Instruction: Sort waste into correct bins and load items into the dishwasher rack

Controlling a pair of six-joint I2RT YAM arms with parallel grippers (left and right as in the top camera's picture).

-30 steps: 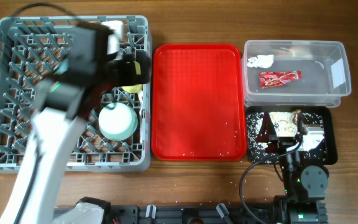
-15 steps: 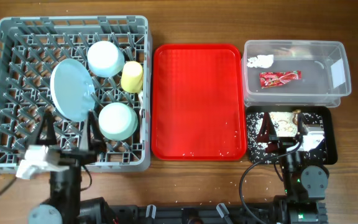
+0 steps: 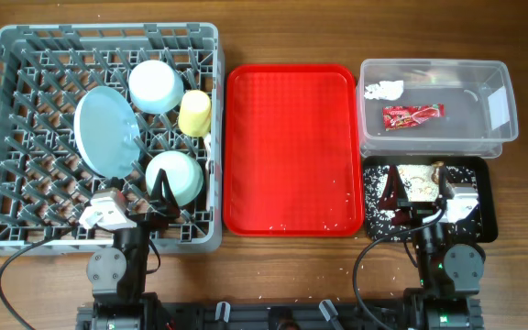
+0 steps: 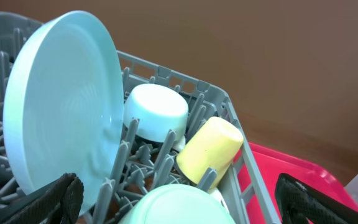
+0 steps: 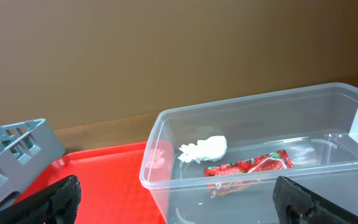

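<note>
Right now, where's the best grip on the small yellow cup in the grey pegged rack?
Probably across its round side wall, coming down from above. The small yellow cup lies tipped over between the pegs of the grey plastic rack, mouth out of sight, so only the wall is free.

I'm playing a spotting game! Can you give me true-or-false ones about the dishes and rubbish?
The pale blue round plate stands on edge in the grey plastic rack. True.
The crumpled white napkin and red snack wrapper lie in the clear plastic tub. True.
The small yellow cup is in the tub. False: it lies in the rack.
The left gripper grips the plate. False: it is open, holding nothing.
</note>
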